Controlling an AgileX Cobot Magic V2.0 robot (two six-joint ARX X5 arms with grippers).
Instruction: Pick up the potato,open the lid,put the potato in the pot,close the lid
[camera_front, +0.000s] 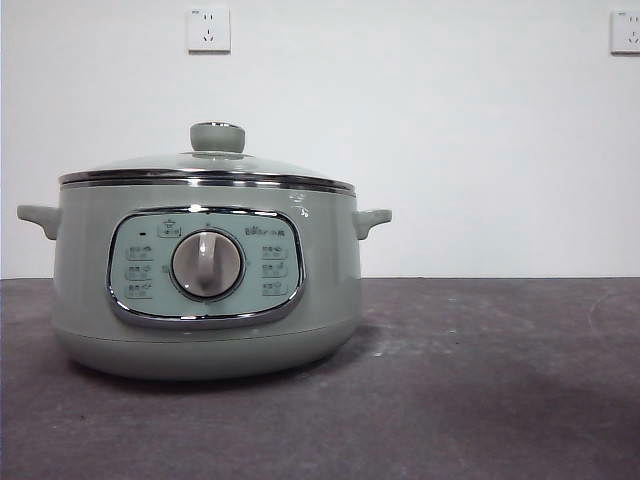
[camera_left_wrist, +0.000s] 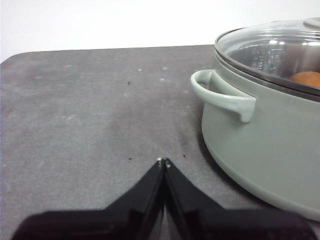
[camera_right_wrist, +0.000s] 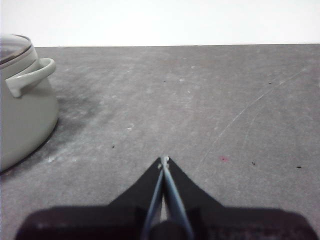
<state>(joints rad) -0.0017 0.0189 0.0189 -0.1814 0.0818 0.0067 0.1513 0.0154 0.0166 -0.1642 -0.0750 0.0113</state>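
A: At the table's near edge, your left gripper (camera_left_wrist: 163, 161) is sitting with its jaws pressed together, holding nothing. The right gripper (camera_right_wrist: 164, 159) is doing the same.

B: So where is the potato (camera_left_wrist: 307, 78) lying?

A: You're seeing it through the glass lid (camera_left_wrist: 272, 47), inside the pot (camera_front: 205, 285), well apart from both sets of fingers.

B: And the lid?

A: It's resting on the rim, knob (camera_front: 217, 137) up. I'm judging the task as done, which is why both arms are waiting empty beside the pot.
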